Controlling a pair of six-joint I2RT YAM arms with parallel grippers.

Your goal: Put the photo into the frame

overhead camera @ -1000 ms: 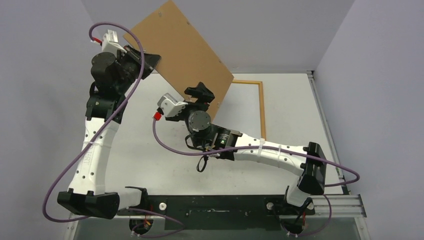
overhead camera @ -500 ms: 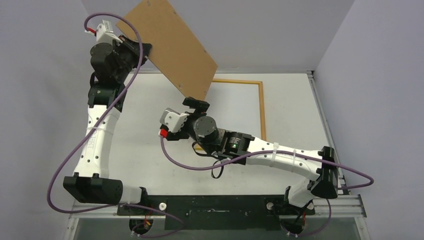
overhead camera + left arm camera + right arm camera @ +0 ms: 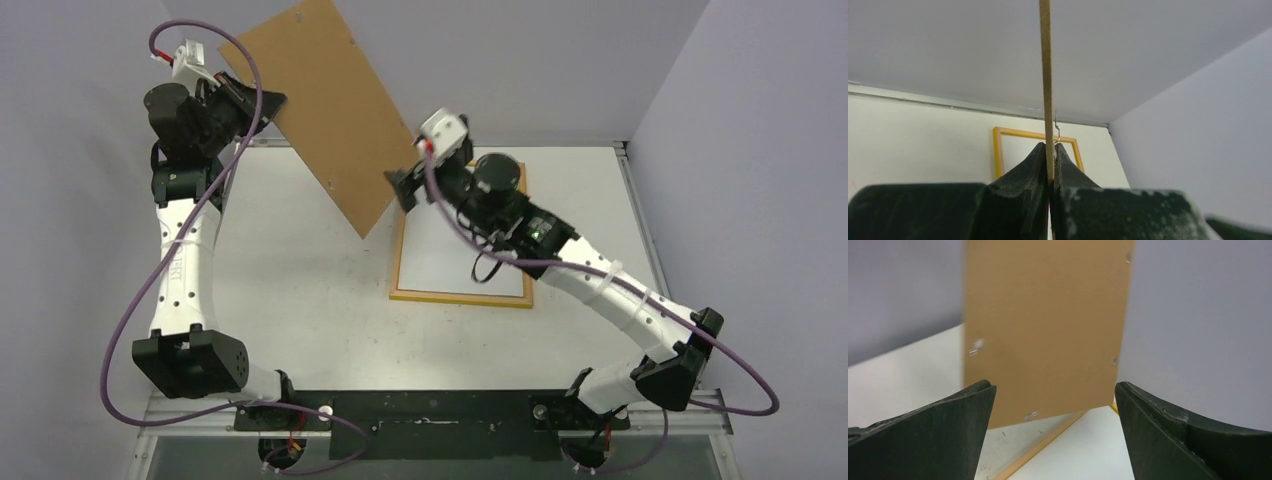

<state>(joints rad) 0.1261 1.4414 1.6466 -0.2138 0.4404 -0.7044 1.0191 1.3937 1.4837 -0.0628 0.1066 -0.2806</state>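
Note:
The frame (image 3: 460, 297) lies flat right of the table's middle, its thin rim yellow in the left wrist view (image 3: 998, 150) and wood-coloured in the right wrist view (image 3: 1038, 445). Plain white fills it; I cannot tell whether that is the photo, whose printed face is out of view. My left gripper (image 3: 262, 105) (image 3: 1049, 150) is shut on the edge of the brown backing board (image 3: 330, 110) (image 3: 1045, 75), held tilted in the air at the back left. My right gripper (image 3: 400, 185) (image 3: 1055, 387) hangs open and empty over the frame's far left corner, facing the board (image 3: 1048, 325).
The board's lower corner (image 3: 365, 232) hangs just left of the frame. Grey walls close in behind and on both sides. Small metal clips (image 3: 976, 346) dot the board. A black rail (image 3: 440, 410) with both arm bases runs along the near edge.
The left arm has swung the board up and to the left, uncovering the frame. The right arm turned its gripper near the frame's far left corner, jaws staying open.

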